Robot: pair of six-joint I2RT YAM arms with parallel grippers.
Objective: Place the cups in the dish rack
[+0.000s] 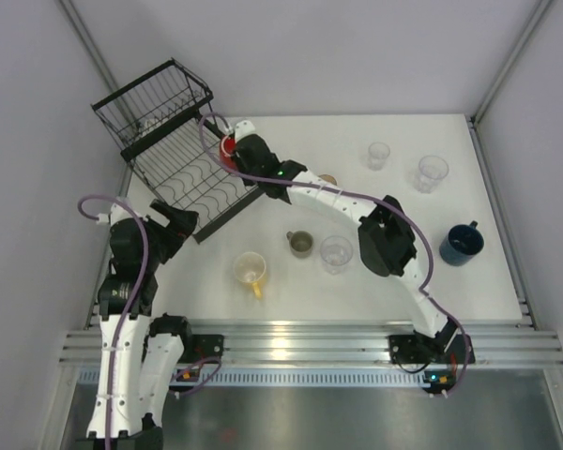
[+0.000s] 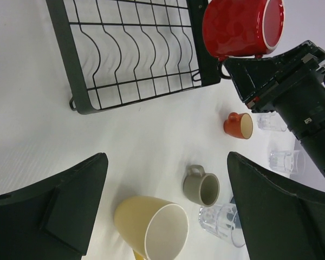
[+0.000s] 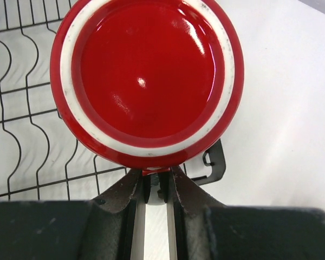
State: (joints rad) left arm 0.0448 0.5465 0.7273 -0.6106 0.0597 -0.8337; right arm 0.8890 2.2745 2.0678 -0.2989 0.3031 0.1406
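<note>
The right tool (image 3: 157,181) is pinched shut on the handle (image 3: 154,171) of the red cup (image 3: 146,81). The cup hangs on its side, with its bottom facing back at the tool. It sits right by the near corner of the rack (image 1: 192,178), over the low flat part. I cannot tell if it touches the wires yet.

The job right now is to put this cup down in the rack. To do it well, I think the arm should carry the cup a bit more over the wavy wires, away from the thick black edge. If it lets go at the corner, the cup could tip off and roll onto the bench (image 1: 357,291). Next, go down slowly until the cup rests on the wires. Only then should the tool open. It should open just enough to free the handle, then back straight out so it does not drag the cup along.

The left tool (image 2: 168,206) is wide open and holds nothing. It hangs high over the bench, close to the yellow cup (image 2: 151,227), the grey cup (image 2: 203,187) and a clear cup (image 2: 219,222). It is best to keep it there, out of the way, until the red cup is safely down.
</note>
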